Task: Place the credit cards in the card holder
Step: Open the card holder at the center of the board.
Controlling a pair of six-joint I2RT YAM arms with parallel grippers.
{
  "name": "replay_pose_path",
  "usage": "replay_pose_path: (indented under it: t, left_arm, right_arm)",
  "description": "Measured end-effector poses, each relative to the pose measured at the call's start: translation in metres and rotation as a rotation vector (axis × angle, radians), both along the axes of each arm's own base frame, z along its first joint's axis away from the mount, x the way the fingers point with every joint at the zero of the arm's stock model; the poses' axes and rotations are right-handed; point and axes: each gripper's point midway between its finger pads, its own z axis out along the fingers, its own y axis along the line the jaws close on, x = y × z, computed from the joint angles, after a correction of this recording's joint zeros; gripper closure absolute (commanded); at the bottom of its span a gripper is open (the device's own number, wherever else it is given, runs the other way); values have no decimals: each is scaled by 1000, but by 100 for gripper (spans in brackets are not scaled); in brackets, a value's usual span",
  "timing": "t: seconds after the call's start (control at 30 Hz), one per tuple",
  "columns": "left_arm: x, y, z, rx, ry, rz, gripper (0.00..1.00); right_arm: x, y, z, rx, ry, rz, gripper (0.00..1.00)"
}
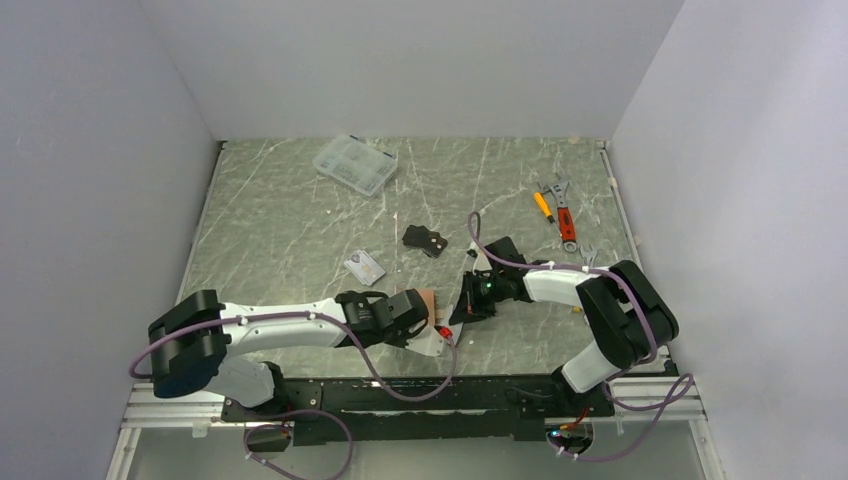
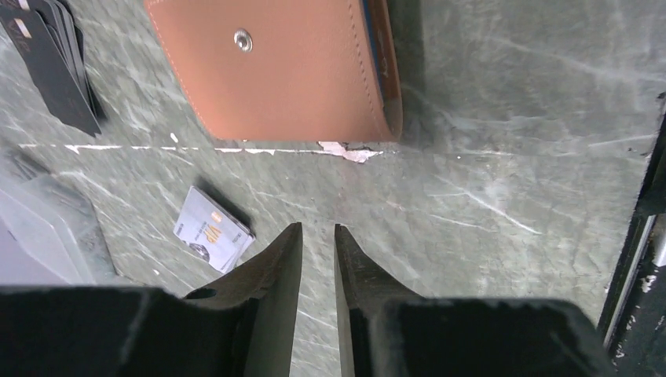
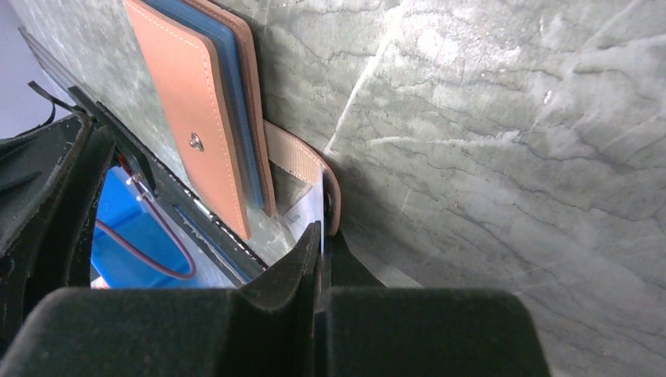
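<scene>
- Two white-and-black robot arms reach inward from the near edge. The left gripper (image 1: 430, 325) (image 2: 318, 229) hovers with its jaws slightly parted and nothing between them. The right gripper (image 1: 468, 305) (image 3: 320, 232) has its jaws pressed together.
- Green-grey marbled table (image 1: 300, 215) carries everything.
- Clear plastic compartment box (image 1: 355, 165) sits at the far left, well apart from the arms.
- Pinkish-brown leather card holder (image 1: 427, 300) (image 2: 283, 71) (image 3: 188, 118) lies near the table's front edge between the two grippers, with its snap stud facing up and blue inner layers showing along one side. Its closing tab (image 3: 302, 161) curls down to the right gripper's fingertips. Whether they pinch the tab or the thin pale sheet beside it, I cannot tell.
- Small stack of black credit cards (image 1: 425, 240) (image 2: 51, 67) lies fanned out, farther back than the holder.
- Small stack of silver-grey credit cards (image 1: 364, 266) (image 2: 212, 236) lies flat, left of the black stack and near the left gripper.
- Orange-handled wrench (image 1: 567, 225) and yellow screwdriver (image 1: 543, 207) rest at the far right.
</scene>
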Motion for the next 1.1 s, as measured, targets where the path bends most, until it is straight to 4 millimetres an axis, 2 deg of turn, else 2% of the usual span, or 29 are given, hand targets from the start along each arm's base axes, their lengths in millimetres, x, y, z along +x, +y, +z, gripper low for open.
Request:
replay_pose_path:
  t: [0.1,0.17,0.23,0.27,0.33,0.43,0.53,0.67,0.83,1.1]
  left_arm:
    - [3,4,0,5,18,28,71]
    - [0,-3,4,-10,43,25,67]
    - [-4,-22,13,-46,71,3,52]
    - [-6,-32,18,-65,82,-10,49]
    - [-14,-60,27,-113,115,-49,47]
    - [-29,-85,26,-136,160,-106,45]
    - [-43,-98,12,-112,217,-151,44]
    - [-50,-104,-8,-75,252,-176,44]
    - [-47,-112,-18,-72,232,-214,46]
    - [-31,-109,-38,-18,213,-228,62]
  right_arm:
    - [1,-1,0,-5,-6,-6,100]
    - [1,-1,0,-6,-5,-8,100]
    - [1,-1,-1,-4,-3,-12,100]
    - [1,-1,-1,-4,-2,-13,100]
    - [1,-1,-1,-4,0,-17,100]
    - [1,-1,-1,-3,3,-21,100]
    - [1,-1,-1,0,-2,-22,100]
    - [0,-1,-1,4,-5,-27,100]
    - [0,-1,-1,6,-8,-28,100]
    - [-1,-1,-2,14,-6,-34,100]
